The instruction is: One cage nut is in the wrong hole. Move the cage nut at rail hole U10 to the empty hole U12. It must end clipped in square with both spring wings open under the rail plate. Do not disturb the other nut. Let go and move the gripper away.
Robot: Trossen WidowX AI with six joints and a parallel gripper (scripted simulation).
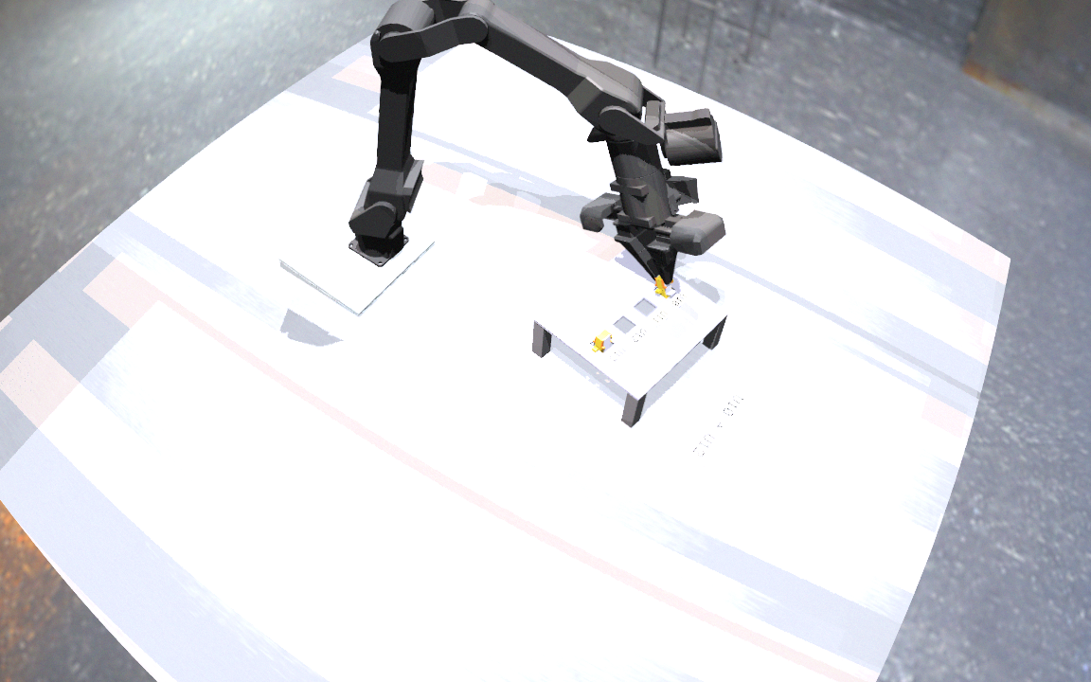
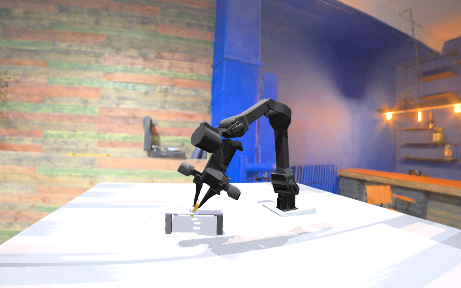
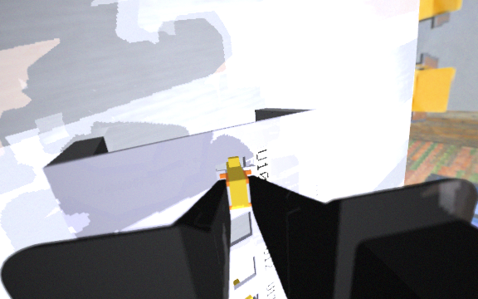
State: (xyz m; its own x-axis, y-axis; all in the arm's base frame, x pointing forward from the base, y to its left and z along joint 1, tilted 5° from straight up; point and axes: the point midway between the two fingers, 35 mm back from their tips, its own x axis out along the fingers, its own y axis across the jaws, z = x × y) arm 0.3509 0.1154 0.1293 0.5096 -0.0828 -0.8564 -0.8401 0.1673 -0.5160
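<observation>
1. One yellow cage nut (image 1: pixel 660 288) (image 2: pixel 195 207) (image 3: pixel 238 191) is sitting at hole U10 of the rail plate (image 1: pixel 647 368) (image 2: pixel 210 212) (image 3: pixel 139 187). It is leaning, and a bit of it is poking out under the rail plate.
2. The gripper (image 1: pixel 664 281) (image 2: pixel 196 206) (image 3: pixel 238 179) is coming down at a slant over the rail plate. Its two black fingers are squeezing the nut from both sides.
3. Two open holes, U11 (image 1: pixel 644 307) (image 3: pixel 241 228) and U12 (image 1: pixel 624 324) (image 3: pixel 245 270), are showing in the rail plate. U12 is lying farther from the held nut, and the other nut (image 1: pixel 601 341) (image 3: pixel 249 297) is standing just past it on the rail plate.
4. The arm is probably working the nut out of the rail plate, so the job is looking near its start.
5. The nut is looking small and light, with a stiff body and springy wings. Its smooth sides are maybe being slippery, so the fingers are needing a firm, even hold on the body, above the rail plate, leaving the wings free to bend.
6. A wing is perhaps catching under the rail plate. A hard pull is risking a twist or a slip, so a gentle tip and lift is seeming best.
</observation>
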